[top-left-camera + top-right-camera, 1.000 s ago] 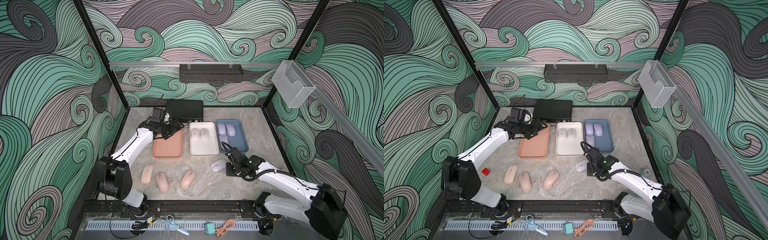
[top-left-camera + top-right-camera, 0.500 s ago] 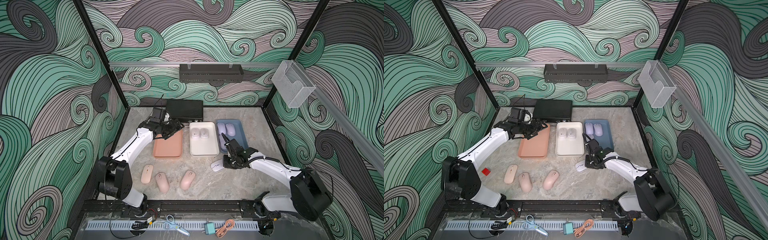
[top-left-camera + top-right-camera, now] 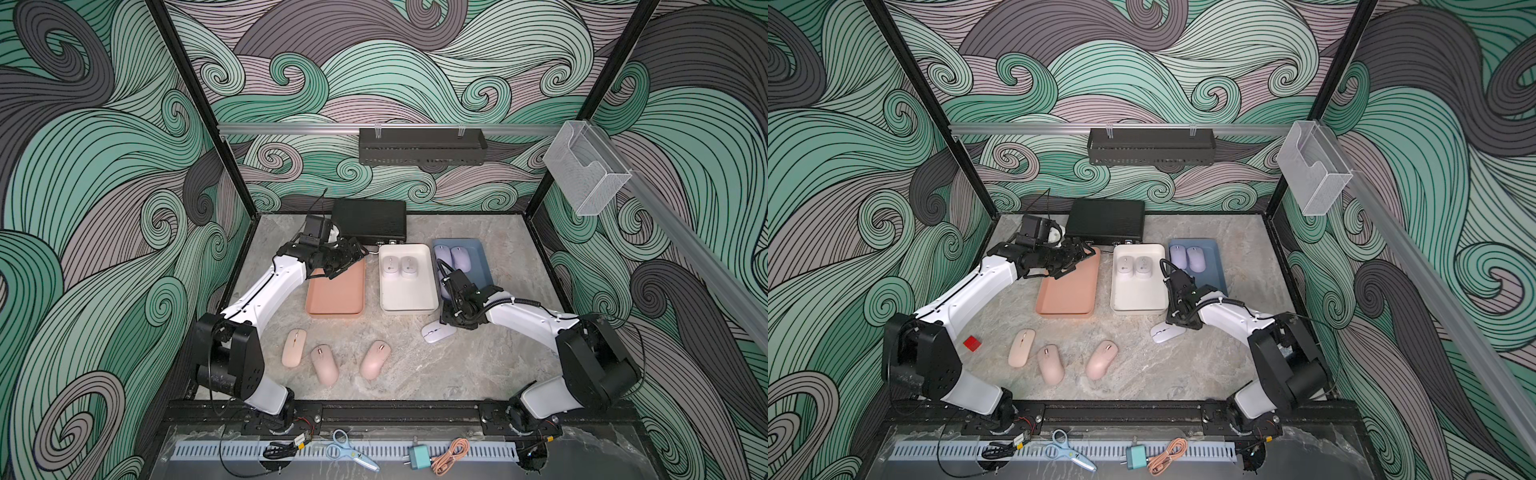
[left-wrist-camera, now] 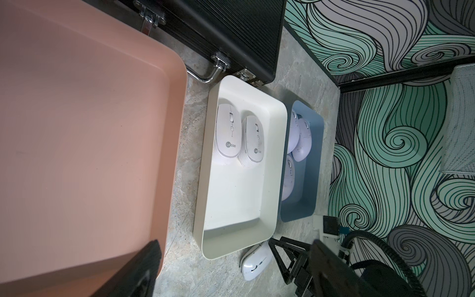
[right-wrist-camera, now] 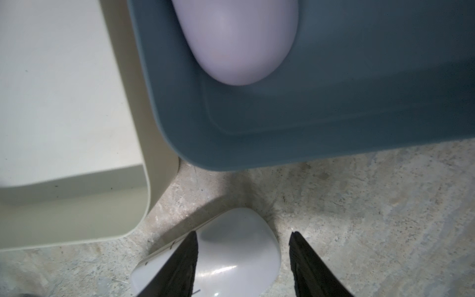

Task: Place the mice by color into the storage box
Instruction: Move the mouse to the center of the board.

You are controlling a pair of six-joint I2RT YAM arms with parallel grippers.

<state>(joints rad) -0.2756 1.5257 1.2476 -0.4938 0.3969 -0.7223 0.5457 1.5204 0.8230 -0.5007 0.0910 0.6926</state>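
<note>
We saw the right gripper swing over the last white mouse and spread its jaws above it on the desk, just beside the white tray; a grasp seemed next. The left gripper hung open, empty, above the pink tray.

Right arm pretty much covers the third purple mouse in the blue tray in both top views, and the right wrist view's edge chops off the loose white mouse, partly behind one finger.
</note>
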